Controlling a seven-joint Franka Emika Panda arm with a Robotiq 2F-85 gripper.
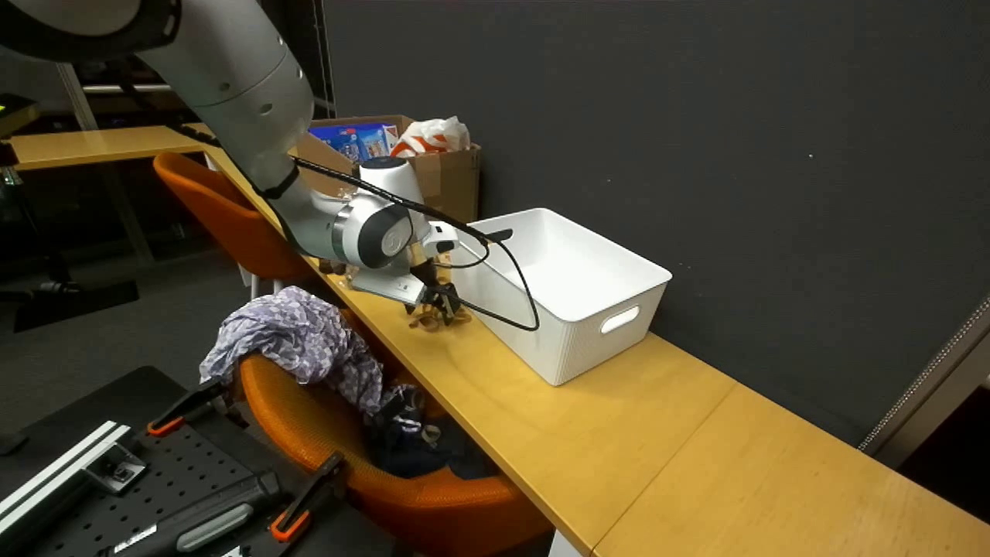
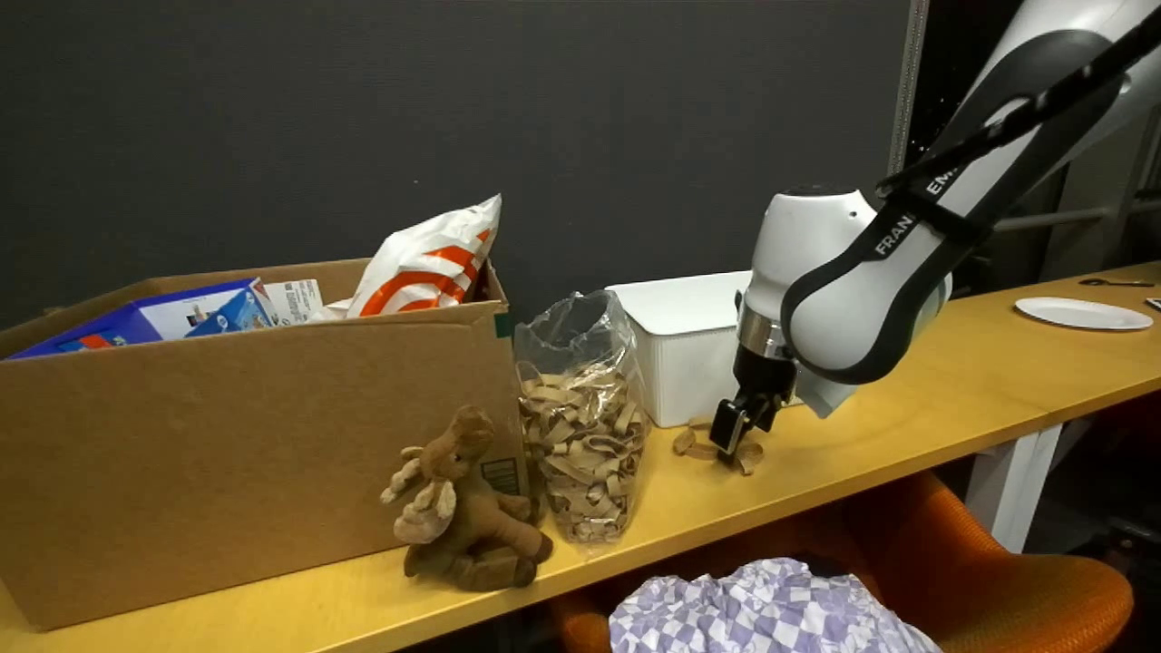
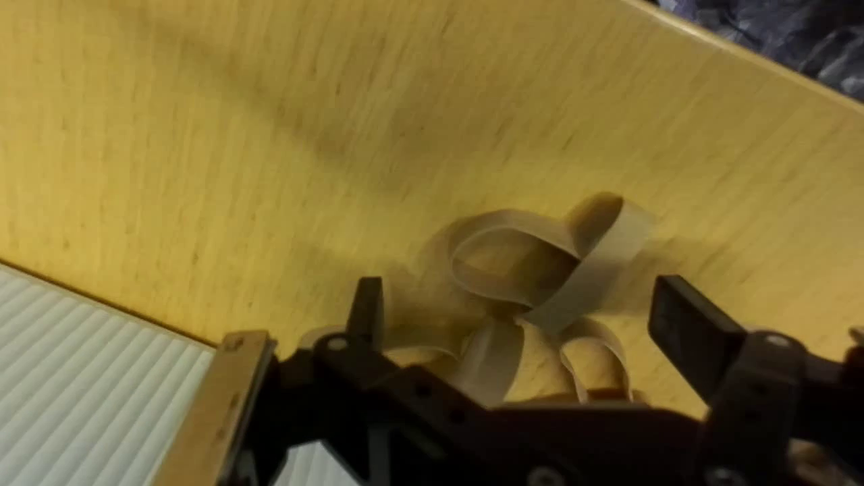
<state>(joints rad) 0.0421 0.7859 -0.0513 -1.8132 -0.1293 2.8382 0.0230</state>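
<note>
My gripper (image 3: 518,297) is open, with its two black fingers apart on either side of a few loose tan looped bands (image 3: 601,263) on the wooden table. Nothing is gripped; whether a finger touches a band cannot be told. In both exterior views the gripper (image 1: 435,303) (image 2: 744,428) points down at the table, low over the bands (image 1: 424,319) (image 2: 750,456). A white ribbed bin (image 1: 534,336) stands close beside the gripper, also in an exterior view (image 2: 687,376); its wall shows in the wrist view (image 3: 81,378). A clear bag (image 2: 590,462) full of similar bands stands nearby.
A brown plush moose (image 2: 481,526) sits before a large cardboard box (image 2: 272,453) holding packages. A white plate (image 2: 1084,314) lies farther along the table (image 1: 588,441). An orange chair (image 1: 441,507) with checked cloth (image 1: 290,333) stands at the table edge. A black cable loops near the bin.
</note>
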